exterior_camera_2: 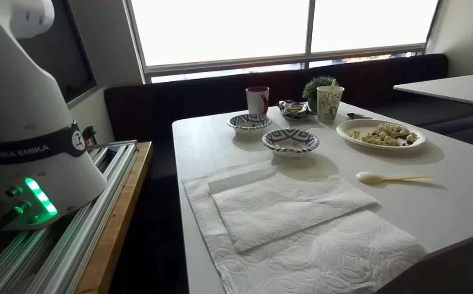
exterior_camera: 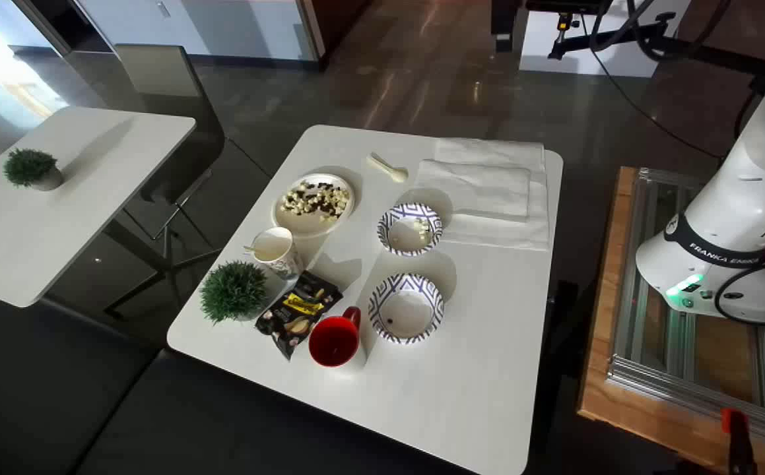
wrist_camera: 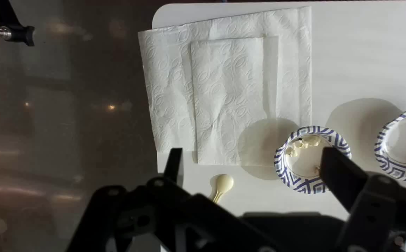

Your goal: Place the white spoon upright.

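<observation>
The white spoon (exterior_camera: 396,175) is pale cream-white and lies flat on the table between the plate and the paper towels. It also lies there in the exterior view (exterior_camera_2: 371,178), with its handle pointing away from the towels. In the wrist view only its bowl (wrist_camera: 224,183) and the start of the handle show; my left finger linkage hides the rest. My gripper (wrist_camera: 252,154) is wide open and empty, above the table. The spoon's bowl appears between its fingers, nearer the left one. The gripper is at the very top edge of the first exterior view and out of sight in the second.
Folded paper towels (exterior_camera_2: 293,212) lie beside the spoon. Two patterned bowls (exterior_camera: 409,229) (exterior_camera: 406,309), a popcorn plate (exterior_camera_2: 381,134), a paper cup (exterior_camera_2: 329,104) with a handle sticking out, a red-and-white mug (exterior_camera_2: 256,101), a black snack bag (exterior_camera: 298,310) and a plant (exterior_camera: 233,290) stand around.
</observation>
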